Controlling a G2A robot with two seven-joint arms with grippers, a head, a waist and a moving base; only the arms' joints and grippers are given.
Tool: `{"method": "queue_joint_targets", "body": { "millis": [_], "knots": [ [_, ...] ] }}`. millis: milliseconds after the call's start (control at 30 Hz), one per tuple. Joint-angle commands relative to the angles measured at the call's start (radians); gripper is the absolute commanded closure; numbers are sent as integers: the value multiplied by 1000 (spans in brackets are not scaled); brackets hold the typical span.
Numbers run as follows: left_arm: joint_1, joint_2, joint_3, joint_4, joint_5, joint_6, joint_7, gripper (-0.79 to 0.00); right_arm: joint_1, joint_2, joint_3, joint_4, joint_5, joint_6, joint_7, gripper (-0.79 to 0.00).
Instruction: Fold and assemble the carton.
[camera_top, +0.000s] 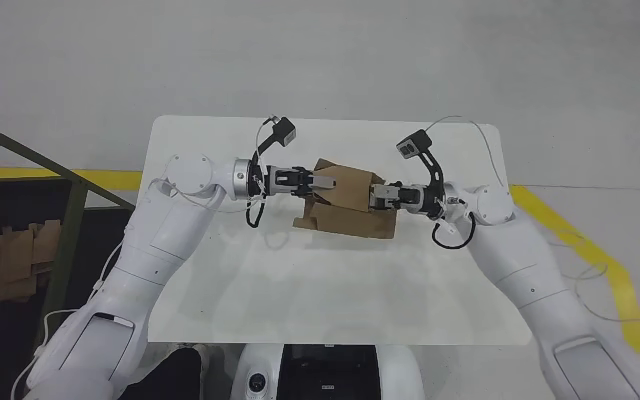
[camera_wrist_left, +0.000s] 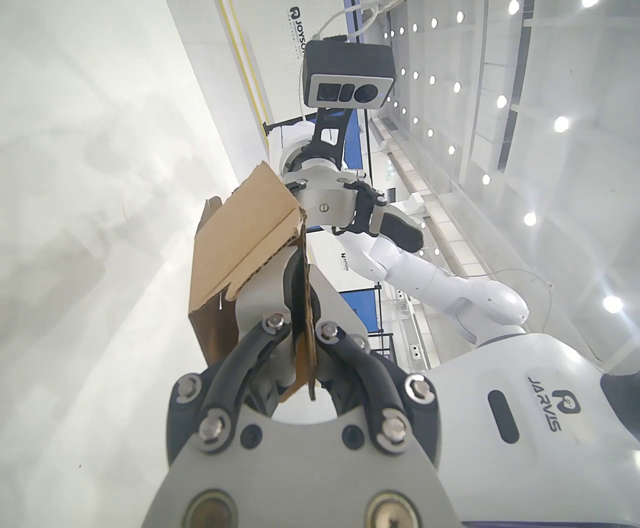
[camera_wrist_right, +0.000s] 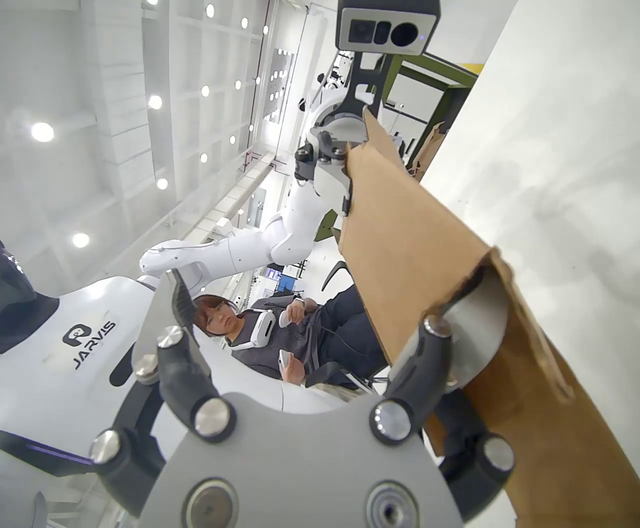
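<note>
The left pincer (camera_top: 318, 182) meets the brown carton (camera_top: 350, 198) at its left end in the top view, and the right pincer (camera_top: 378, 195) meets it at its right end. The partly folded carton sits mid-counter (camera_top: 250, 290), a little toward the far side. How the fingers stand is hard to make out from above.

The left wrist view answers that for the left pincer (camera_wrist_left: 299, 280). Its fingers (camera_wrist_left: 260, 300) are pressed together on a thin cardboard flap of the carton (camera_wrist_left: 240, 240), seen edge-on between them.

In the right wrist view the right pincer (camera_wrist_right: 320, 300) is spread wide. One finger (camera_wrist_right: 470, 315) is tucked beneath a panel of the carton (camera_wrist_right: 410, 235); the other stands free.
</note>
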Motion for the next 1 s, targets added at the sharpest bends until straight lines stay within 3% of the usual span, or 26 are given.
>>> {"method": "queue_joint_targets", "body": {
  "millis": [0, 167, 367, 467, 867, 967],
  "knots": [
    [0, 0, 0, 0, 0, -1, 0, 0, 0, -2, -1, -5, 11, 0, 0, -785],
    [0, 0, 0, 5, 0, -1, 6, 0, -9, 0, 14, -14, 47, 2, 2, -727],
    [1, 1, -3, 9, -1, -4, 8, 0, -25, 4, 38, -32, 67, 13, 13, -548],
    [1, 2, -3, 8, 2, -3, 8, 0, -29, 6, 44, -35, 55, 13, 13, -382],
    [2, 3, -1, -7, 9, 0, 8, 0, 0, -2, 31, 25, -60, -18, -18, -314],
    [3, 4, -1, -10, 11, 1, 11, 0, 5, -6, 25, 31, -67, -21, -21, -240]
  ]
}}
